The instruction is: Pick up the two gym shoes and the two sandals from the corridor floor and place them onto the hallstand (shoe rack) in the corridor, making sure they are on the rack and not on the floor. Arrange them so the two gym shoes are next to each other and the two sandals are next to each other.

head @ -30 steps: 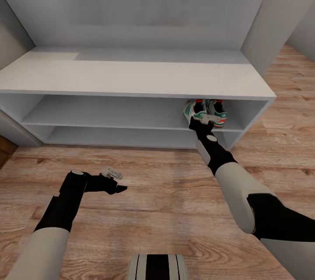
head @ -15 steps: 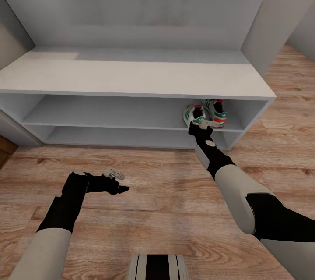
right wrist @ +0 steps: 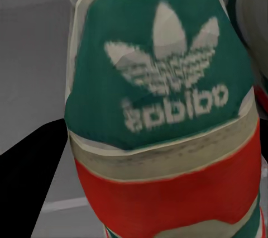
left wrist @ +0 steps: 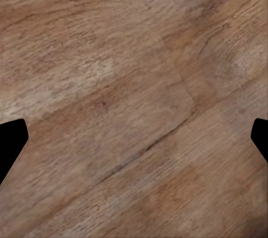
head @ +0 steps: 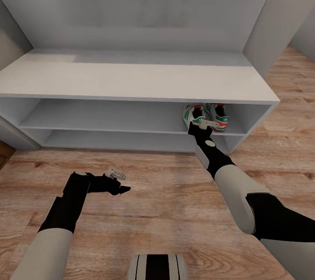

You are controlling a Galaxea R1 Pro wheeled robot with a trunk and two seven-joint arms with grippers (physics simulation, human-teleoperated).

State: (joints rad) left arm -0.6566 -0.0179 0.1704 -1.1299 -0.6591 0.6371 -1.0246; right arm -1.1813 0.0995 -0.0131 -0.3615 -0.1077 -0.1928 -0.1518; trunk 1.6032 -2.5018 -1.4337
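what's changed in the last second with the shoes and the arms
The right gripper has eased the gym shoe a little deeper onto the hallstand shelf, closer beside the other gym shoe; whether it grips the heel is unclear. The view tipped slightly. The left gripper hangs open over the corridor floor, barely moved.

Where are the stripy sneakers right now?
In the head view, both gym shoes sit side by side on the hallstand's upper open shelf, at its right end, with the right gripper at the nearer one.
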